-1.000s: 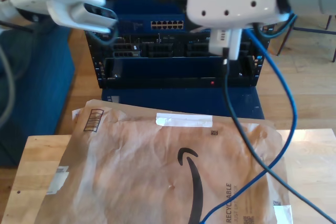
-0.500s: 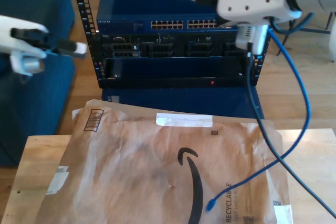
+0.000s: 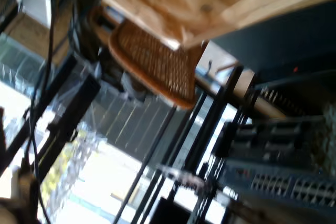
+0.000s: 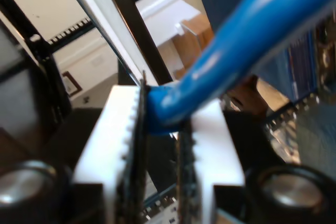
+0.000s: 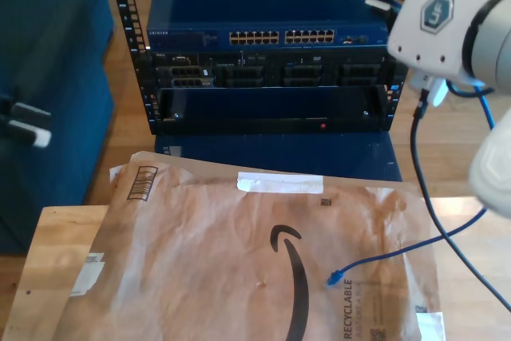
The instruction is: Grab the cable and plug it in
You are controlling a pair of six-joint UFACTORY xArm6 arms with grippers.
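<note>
Fingertips of a pale gripper (image 5: 20, 121) poke in at the exterior view's left edge, against the dark blue surface (image 5: 48, 77) there; the wrist views do not settle which arm it belongs to, and I cannot tell how far its jaws stand apart. My first gripper's camera looks out, blurred, on a woven basket (image 3: 157, 66), a black rack post (image 3: 210, 124) and the rows of ports on a blue unit (image 3: 283, 184), with nothing visible at its jaws, so I cannot tell their state either. At the middle of the exterior view stands a black rack (image 5: 267, 85) carrying a blue network switch (image 5: 263, 5) with two rows of ports, and below it a crumpled brown paper mailer (image 5: 239, 261) covers most of the wooden table (image 5: 56, 269). Toward the exterior view's right, the cable (image 5: 399, 251) lies with one blue plug resting on the mailer, then rises in a loop past the table edge up to the white arm (image 5: 447, 13). My second gripper (image 4: 163, 124) is closed tight on the cable, white fingers (image 4: 121, 145) pinching it near its other end; that end pokes out of the fingers beside the switch's upper corner at the exterior view's right. A black cable (image 5: 419, 165) hangs from the same arm.
</note>
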